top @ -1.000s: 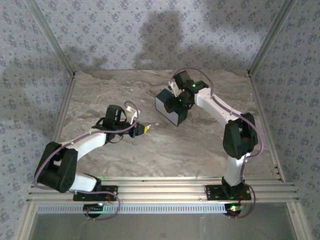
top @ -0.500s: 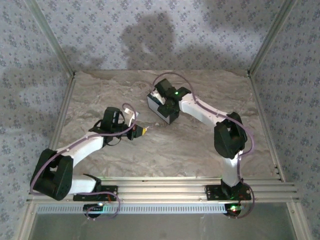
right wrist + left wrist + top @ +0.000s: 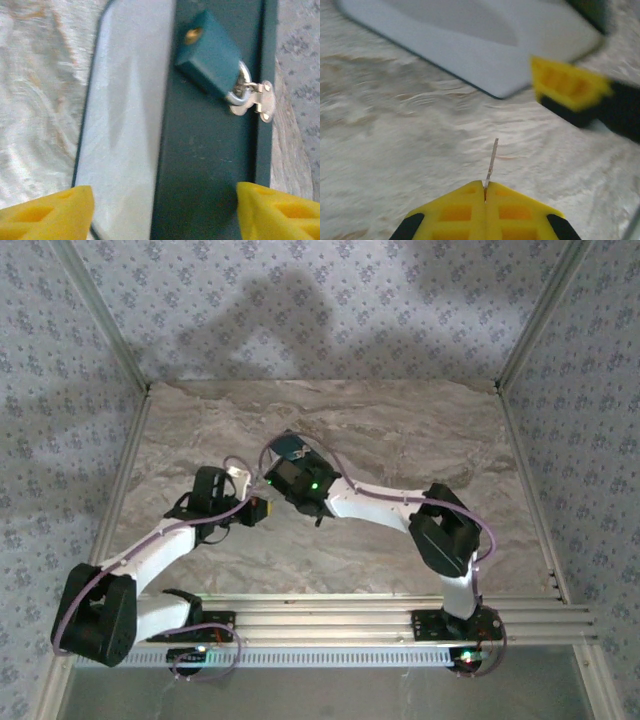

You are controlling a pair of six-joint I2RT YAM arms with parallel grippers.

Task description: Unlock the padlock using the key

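Swung tin (image 3: pixel 130 125) toward 9 o'clock over the last second, right end effector (image 3: pixel 165 210) open over it with padlock (image 3: pixel 210 55) at 1 o'clock in wrist view, bringing keyhole near key (image 3: pixel 492 160) pinched in left end effector (image 3: pixel 485 187), so insertion probably next.
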